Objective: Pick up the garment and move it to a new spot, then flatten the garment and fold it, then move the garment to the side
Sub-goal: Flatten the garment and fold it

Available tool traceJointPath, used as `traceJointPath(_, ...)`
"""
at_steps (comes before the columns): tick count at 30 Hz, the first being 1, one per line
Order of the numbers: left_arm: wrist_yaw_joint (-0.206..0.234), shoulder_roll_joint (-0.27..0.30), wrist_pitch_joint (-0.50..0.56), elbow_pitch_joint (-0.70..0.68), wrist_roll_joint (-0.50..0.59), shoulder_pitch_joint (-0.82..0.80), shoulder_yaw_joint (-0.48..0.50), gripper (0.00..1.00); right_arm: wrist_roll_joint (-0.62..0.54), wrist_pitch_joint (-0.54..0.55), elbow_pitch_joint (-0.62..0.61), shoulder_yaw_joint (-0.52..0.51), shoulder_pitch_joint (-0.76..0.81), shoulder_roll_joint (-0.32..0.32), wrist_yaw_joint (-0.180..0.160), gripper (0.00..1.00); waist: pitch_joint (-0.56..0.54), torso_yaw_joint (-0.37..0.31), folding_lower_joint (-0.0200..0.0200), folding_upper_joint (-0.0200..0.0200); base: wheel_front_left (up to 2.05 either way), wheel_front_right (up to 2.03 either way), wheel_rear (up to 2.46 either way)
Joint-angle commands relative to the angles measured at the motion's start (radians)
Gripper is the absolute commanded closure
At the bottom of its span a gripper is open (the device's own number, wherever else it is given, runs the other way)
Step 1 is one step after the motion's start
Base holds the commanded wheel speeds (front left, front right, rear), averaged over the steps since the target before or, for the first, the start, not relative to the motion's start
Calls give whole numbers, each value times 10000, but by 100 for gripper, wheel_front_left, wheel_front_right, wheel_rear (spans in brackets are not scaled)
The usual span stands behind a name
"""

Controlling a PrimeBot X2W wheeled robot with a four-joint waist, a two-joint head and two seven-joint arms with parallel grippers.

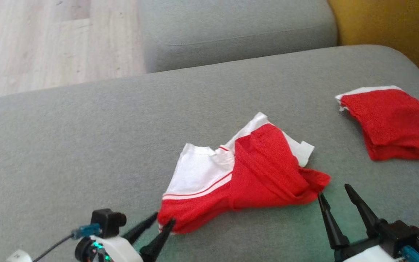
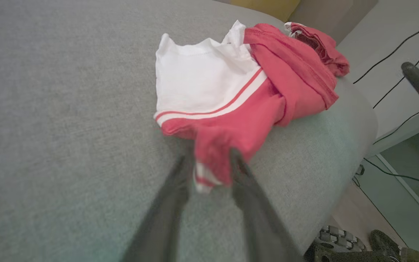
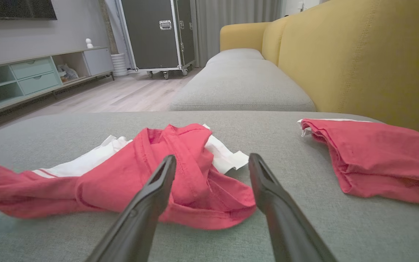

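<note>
Red-and-white fabric, the garment (image 1: 242, 174), lies crumpled on a grey upholstered cushion (image 1: 86, 145). At the garment's near-left corner the left gripper (image 1: 164, 217) has its fingers part-way apart around a red fold (whether it pinches the cloth, I cannot tell). Just beside the garment's right end the right gripper (image 1: 334, 191) gapes wide, holding nothing. Judging by the bunched cloth, flattening, folding and moving aside are all left to do. Well right of the garment rests a folded red cloth (image 1: 395, 123). Beyond the garment: a second grey cushion (image 1: 231, 32), a yellow backrest (image 1: 387, 25), pale wood floor (image 1: 49, 40).
</note>
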Motion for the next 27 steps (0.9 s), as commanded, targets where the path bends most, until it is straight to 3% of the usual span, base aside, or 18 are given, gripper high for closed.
traceJointPath(1,183,497,-211,-439,8,-650,570,0,-35,-38,-341,141,-196,-95,-7,0,40,99,1,-1,0,0,0)
traceJointPath(5,859,1135,-274,-1213,733,-1854,1121,0,-36,-38,-386,228,-349,-130,-7,0,299,219,1,-1,0,0,0)
traceJointPath(8,931,1077,95,-1128,1281,-2927,1214,0,-13,-38,-428,314,-583,-203,-7,0,617,180,1,-1,0,0,0)
traceJointPath(18,-640,-88,1948,1621,1227,-5028,932,0,125,-38,-492,722,-1733,-434,-7,0,1899,-741,1,-1,0,0,0)
traceJointPath(27,-922,-648,3135,2787,1088,-5714,595,0,244,-38,-417,862,-2184,-282,-7,0,2660,-1197,1,-1,0,0,0)
